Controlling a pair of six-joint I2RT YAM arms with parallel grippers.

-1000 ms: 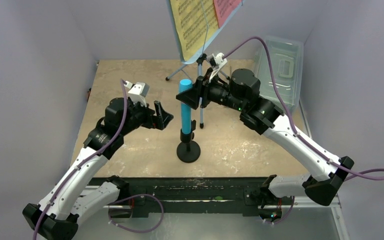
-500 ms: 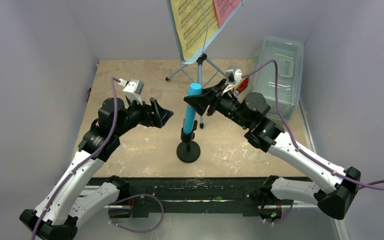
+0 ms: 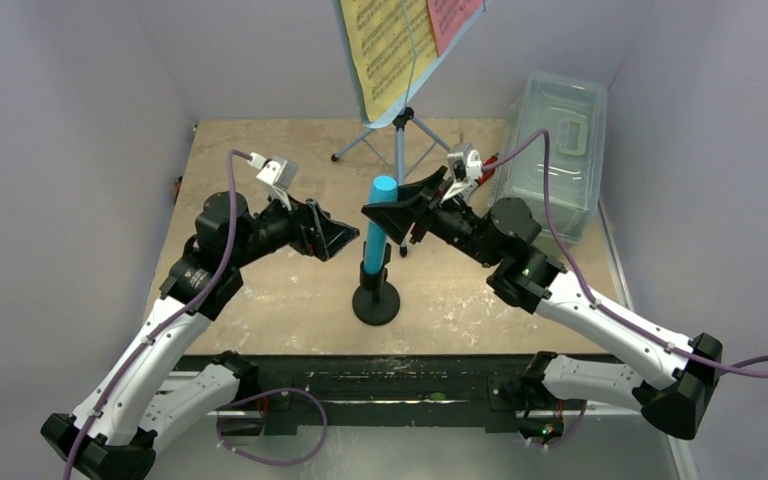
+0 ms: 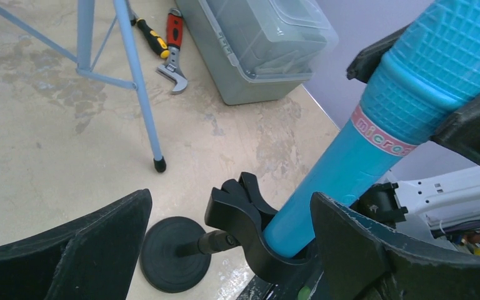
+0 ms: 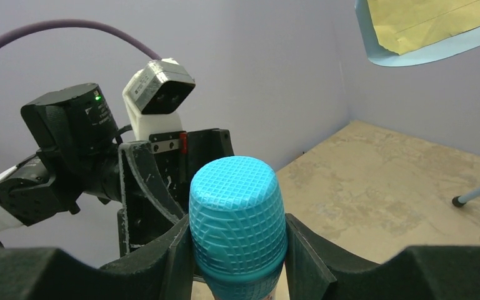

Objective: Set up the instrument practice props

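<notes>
The cyan microphone point(image 3: 377, 228) stands, leaning slightly right, in the clip of the black round-base mic stand point(image 3: 376, 304). My right gripper point(image 3: 385, 213) is shut on the microphone's head point(image 5: 237, 215), one finger on each side. My left gripper point(image 3: 343, 238) is open just left of the microphone; in the left wrist view the stand's clip point(image 4: 250, 219) and the microphone's lower end point(image 4: 344, 172) lie between its fingers point(image 4: 81, 256). The light blue music stand point(image 3: 400, 95) stands at the back on its tripod legs point(image 4: 134, 75), holding a yellow page point(image 3: 385, 45) and a pink page point(image 3: 450, 18).
A clear lidded plastic box point(image 3: 560, 125) sits at the back right, also in the left wrist view point(image 4: 269, 44). A red-handled wrench point(image 4: 174, 47) and a screwdriver point(image 4: 150, 39) lie beside it. Purple walls close in the table point(image 3: 260, 290) on three sides.
My right wrist has swung round at the microphone's head, and the microphone's top has leaned to the right. My left gripper has moved right, closer to the stand's clip.
</notes>
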